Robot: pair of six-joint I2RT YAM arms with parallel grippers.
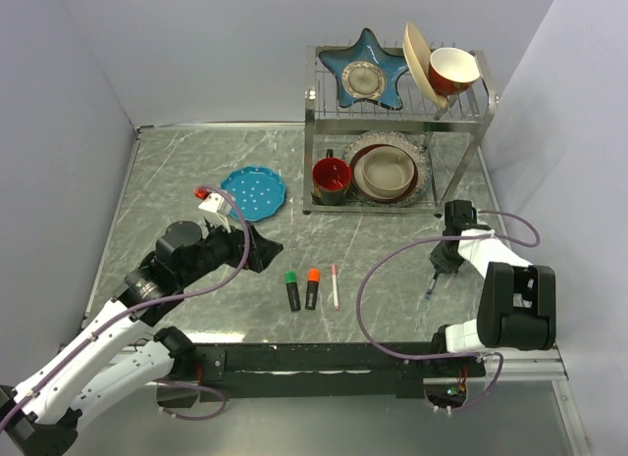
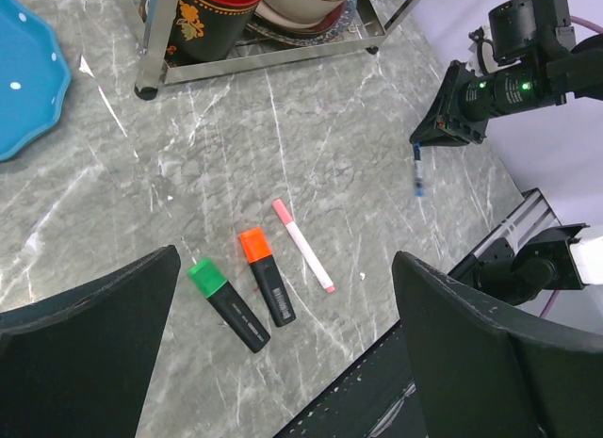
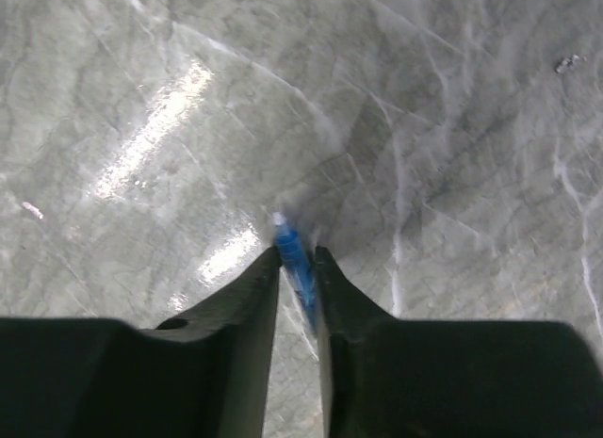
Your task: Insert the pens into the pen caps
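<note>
Blue pen (image 3: 290,245), seemingly already capped, pinched in closed right claw (image 3: 298,255) at 4 o'clock of worktop (image 1: 196,162); left claw (image 2: 285,261) gaping, empty, at 8 o'clock; green marker (image 1: 293,291), orange marker (image 1: 312,288), white pen (image 1: 335,285) capped at 6 o'clock; next: lay blue pen down, release.

Plain-walled robot lab bench (image 1: 177,181), dish rack (image 1: 308,142)
</note>
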